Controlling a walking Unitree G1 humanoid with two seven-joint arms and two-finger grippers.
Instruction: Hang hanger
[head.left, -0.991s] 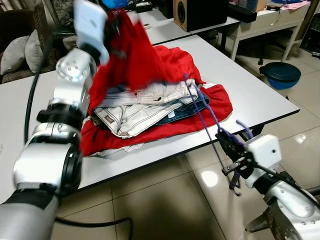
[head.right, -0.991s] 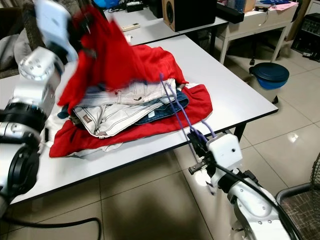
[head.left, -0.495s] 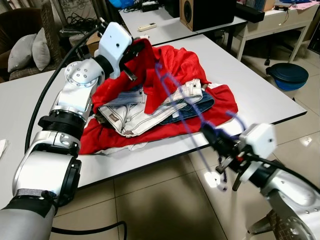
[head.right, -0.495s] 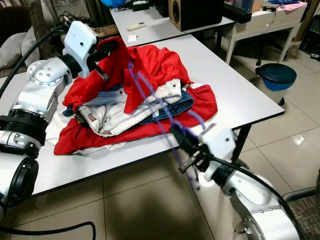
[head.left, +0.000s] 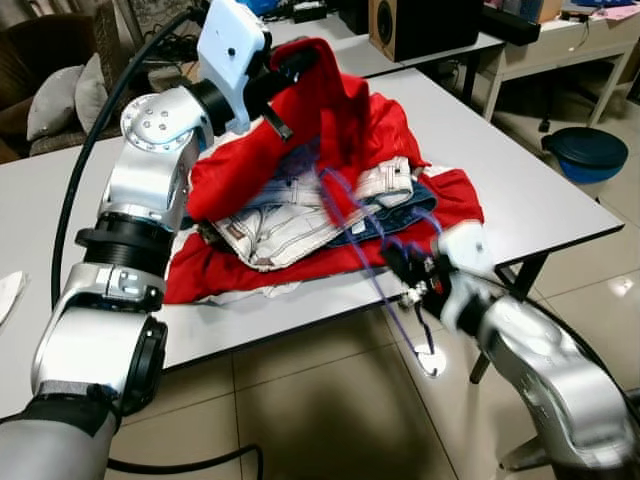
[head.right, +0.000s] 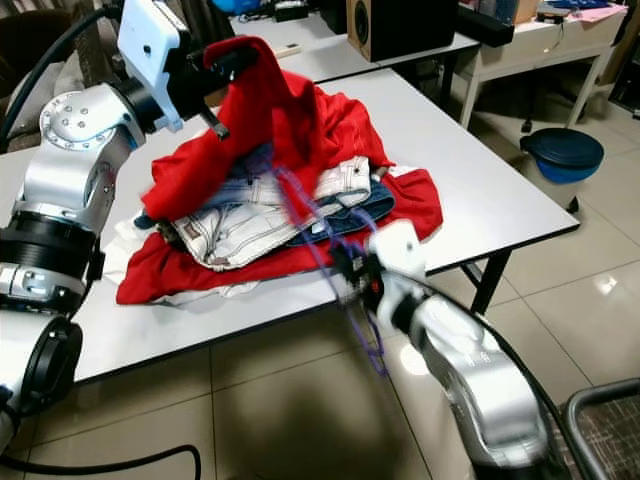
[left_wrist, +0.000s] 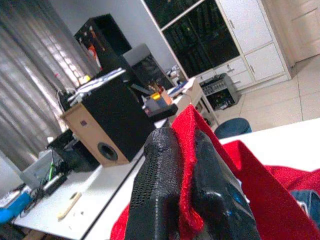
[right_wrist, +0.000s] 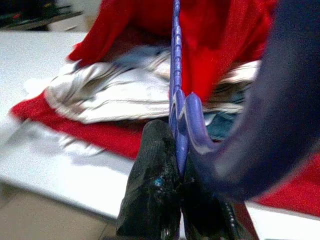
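Two grippers are busy: the left gripper (head.left: 290, 68) pinches a red cloth garment (head.left: 340, 110) raised above the clothes pile, while the right gripper (head.left: 405, 285) clamps a thin purple plastic hanger (head.right: 300, 215) beside the white table's (head.left: 520, 190) front edge, over open tiled floor (head.left: 330, 420).

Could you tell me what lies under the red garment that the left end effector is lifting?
Under the red garment, held by the left end effector, lie pale jeans on darker denim, over another red cloth. What lies deeper is covered.
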